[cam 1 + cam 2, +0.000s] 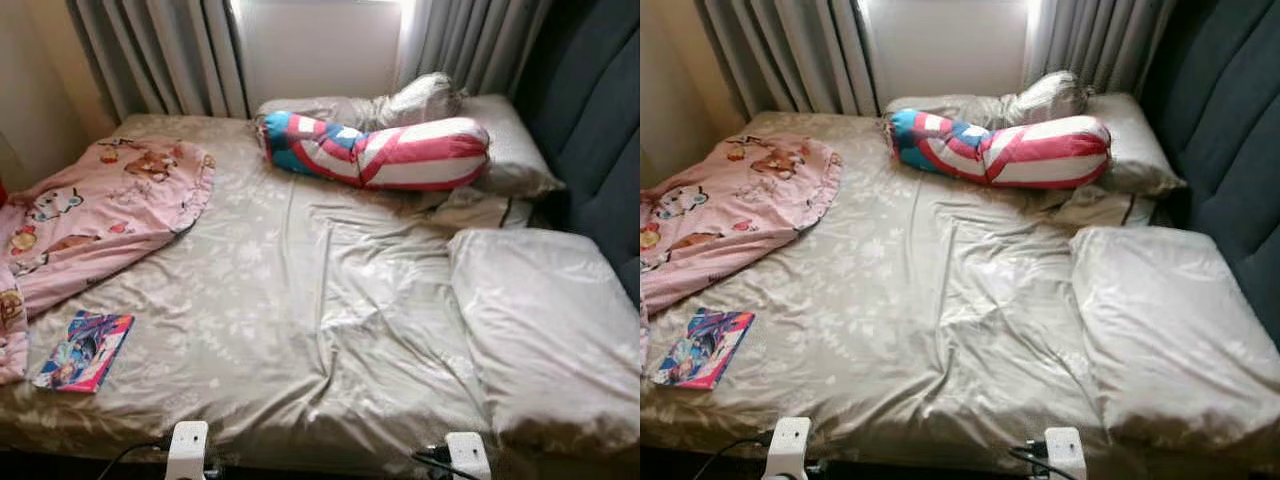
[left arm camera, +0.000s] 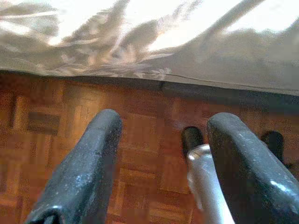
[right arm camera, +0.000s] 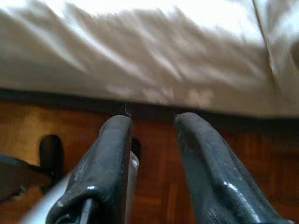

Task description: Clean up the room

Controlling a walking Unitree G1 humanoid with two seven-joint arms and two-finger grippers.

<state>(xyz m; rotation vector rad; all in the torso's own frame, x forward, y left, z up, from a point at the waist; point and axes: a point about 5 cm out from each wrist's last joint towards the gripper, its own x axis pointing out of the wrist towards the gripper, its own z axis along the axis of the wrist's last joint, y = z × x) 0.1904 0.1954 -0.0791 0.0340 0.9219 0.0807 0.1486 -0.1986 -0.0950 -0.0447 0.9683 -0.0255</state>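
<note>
A bed (image 1: 300,300) with a wrinkled beige floral sheet lies before me. A colourful comic book (image 1: 85,350) rests near its front left corner. A pink cartoon blanket (image 1: 100,215) is crumpled along the left side. A red, white and blue bolster (image 1: 380,152) lies along the back of the bed. Both arms hang low at the bed's front edge. My left gripper (image 2: 161,126) is open above the parquet floor (image 2: 70,140), holding nothing. My right gripper (image 3: 152,123) is open too, its fingers pointing at the sheet's hem.
A large beige pillow (image 1: 545,320) covers the right side, with more pillows (image 1: 500,140) behind the bolster. Grey curtains (image 1: 160,55) hang at the back, and a dark padded headboard (image 1: 600,130) rises on the right. White wrist housings (image 1: 187,450) (image 1: 467,455) poke up at the front edge.
</note>
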